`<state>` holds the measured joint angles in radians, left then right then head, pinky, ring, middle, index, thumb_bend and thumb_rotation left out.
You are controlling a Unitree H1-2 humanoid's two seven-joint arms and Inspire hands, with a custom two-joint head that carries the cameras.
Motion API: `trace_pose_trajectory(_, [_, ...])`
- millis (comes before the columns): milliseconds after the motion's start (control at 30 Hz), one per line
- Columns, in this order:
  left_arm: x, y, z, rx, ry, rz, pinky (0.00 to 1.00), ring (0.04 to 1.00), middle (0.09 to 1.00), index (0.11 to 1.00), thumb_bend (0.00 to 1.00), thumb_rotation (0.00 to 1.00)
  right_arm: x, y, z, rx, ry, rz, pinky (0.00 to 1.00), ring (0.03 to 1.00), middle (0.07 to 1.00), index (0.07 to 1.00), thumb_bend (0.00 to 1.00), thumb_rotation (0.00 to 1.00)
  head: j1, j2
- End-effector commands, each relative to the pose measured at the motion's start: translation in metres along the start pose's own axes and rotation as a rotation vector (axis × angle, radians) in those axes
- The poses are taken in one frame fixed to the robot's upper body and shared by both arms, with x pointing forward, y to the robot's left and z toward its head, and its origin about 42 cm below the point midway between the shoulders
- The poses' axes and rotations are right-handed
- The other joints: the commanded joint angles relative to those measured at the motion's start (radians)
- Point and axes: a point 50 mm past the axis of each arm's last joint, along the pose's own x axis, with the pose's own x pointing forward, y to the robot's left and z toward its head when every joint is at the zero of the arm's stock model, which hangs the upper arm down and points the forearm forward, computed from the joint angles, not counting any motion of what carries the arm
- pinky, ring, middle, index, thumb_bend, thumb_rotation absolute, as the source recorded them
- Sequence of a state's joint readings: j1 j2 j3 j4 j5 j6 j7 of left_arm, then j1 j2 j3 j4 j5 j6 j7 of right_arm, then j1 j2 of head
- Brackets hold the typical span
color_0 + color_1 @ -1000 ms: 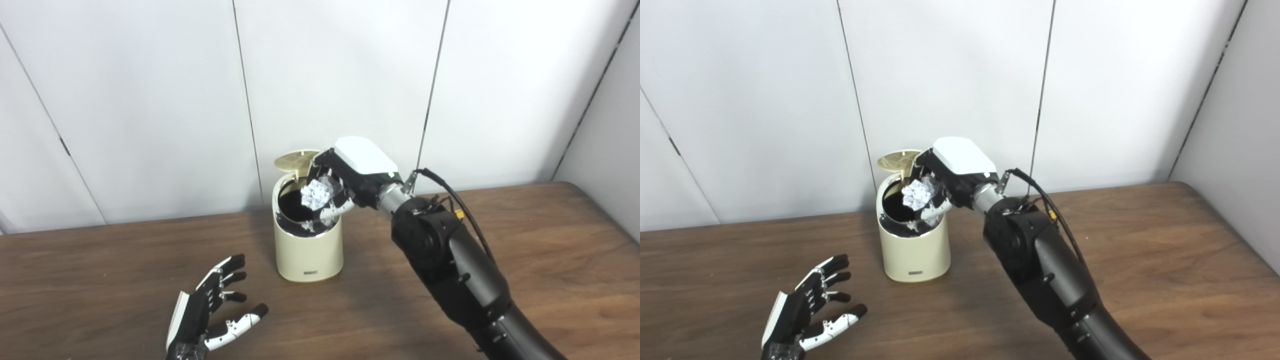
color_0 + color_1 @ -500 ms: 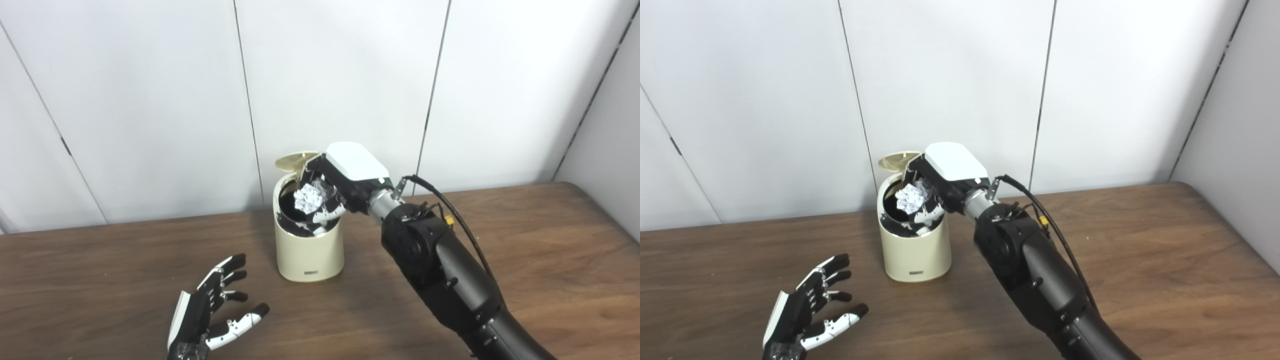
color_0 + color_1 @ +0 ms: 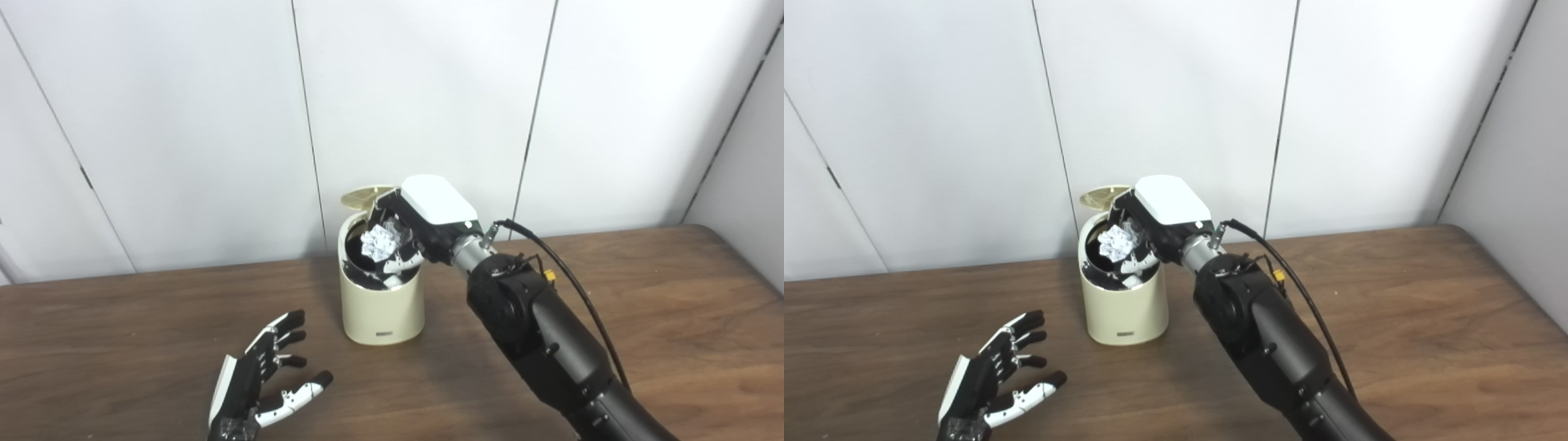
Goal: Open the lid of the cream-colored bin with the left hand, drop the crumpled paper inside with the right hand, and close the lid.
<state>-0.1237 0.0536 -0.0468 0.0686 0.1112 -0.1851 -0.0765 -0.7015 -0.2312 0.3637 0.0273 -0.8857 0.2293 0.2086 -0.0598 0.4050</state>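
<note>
The cream-colored bin [image 3: 381,309] stands upright on the wooden table near the back wall. Its round lid [image 3: 361,195] is tipped up at the back, showing the dark inside. My right hand [image 3: 422,226] hangs over the bin's mouth, shut on the white crumpled paper [image 3: 378,241], which sits just above the opening with the fingertips dipping inside the rim. My left hand [image 3: 260,380] rests low at the front left of the bin, open, fingers spread, holding nothing and apart from the bin.
The brown table [image 3: 674,306] stretches to both sides. White wall panels [image 3: 184,122] rise right behind the bin. The right forearm [image 3: 551,349] crosses the table's right half, with a black cable looping off its wrist.
My right hand has moved slightly left with the paper, still at the bin's mouth. The camera has shifted a little. My left hand has stayed put.
</note>
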Motion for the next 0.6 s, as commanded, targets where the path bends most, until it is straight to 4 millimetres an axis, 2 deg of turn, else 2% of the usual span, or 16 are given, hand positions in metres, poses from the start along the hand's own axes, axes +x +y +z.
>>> trace_pose_trajectory(0, [0.0043,0.0008,0.0102,0.004,-0.059,0.014,0.62,0.811,0.857,0.870,0.72,0.11,0.0050,-0.0104,0.0037,-0.018,-0.021,-0.055,0.32,0.402,0.507,0.510,0.50,0.00,-0.001,0.001])
trace_pose_trajectory(100, [0.0043,0.0011,0.0102,0.009,-0.063,0.011,0.62,0.810,0.857,0.871,0.71,0.11,0.0046,-0.0089,0.0035,-0.023,-0.001,-0.037,0.33,0.405,0.503,0.519,0.50,0.00,0.000,0.002])
trace_pose_trajectory(167, [0.0043,0.0014,0.0101,0.008,-0.061,0.010,0.63,0.811,0.859,0.873,0.71,0.11,0.0037,-0.0094,0.0046,-0.046,0.023,0.010,0.33,0.402,0.504,0.558,0.50,0.00,0.000,0.002])
trace_pose_trajectory(200, [0.0043,0.0016,0.0100,0.009,-0.061,0.011,0.63,0.811,0.859,0.873,0.71,0.11,0.0029,-0.0101,0.0052,-0.062,0.029,0.036,0.33,0.412,0.518,0.624,0.52,0.00,0.000,0.004])
trace_pose_trajectory(233, [0.0043,0.0016,0.0102,0.012,-0.061,0.013,0.63,0.806,0.855,0.869,0.71,0.11,0.0021,-0.0107,0.0054,-0.080,0.032,0.056,0.38,0.521,0.611,0.693,0.74,0.07,0.000,0.004])
trace_pose_trajectory(300, [0.0044,0.0019,0.0104,0.005,-0.061,0.014,0.62,0.805,0.855,0.869,0.71,0.11,0.0008,-0.0115,0.0050,-0.097,0.034,0.076,0.45,0.639,0.722,0.741,0.86,0.12,-0.002,0.005])
trace_pose_trajectory(367, [0.0047,0.0021,0.0102,-0.003,-0.059,0.014,0.62,0.807,0.856,0.869,0.72,0.10,0.0003,-0.0119,0.0046,-0.092,0.036,0.081,0.49,0.684,0.769,0.753,0.89,0.13,-0.004,0.005])
trace_pose_trajectory(567, [0.0051,0.0026,0.0094,-0.004,-0.062,0.009,0.62,0.810,0.858,0.870,0.71,0.09,-0.0012,-0.0126,0.0035,-0.080,0.034,0.086,0.51,0.660,0.754,0.721,0.88,0.10,-0.005,0.005])
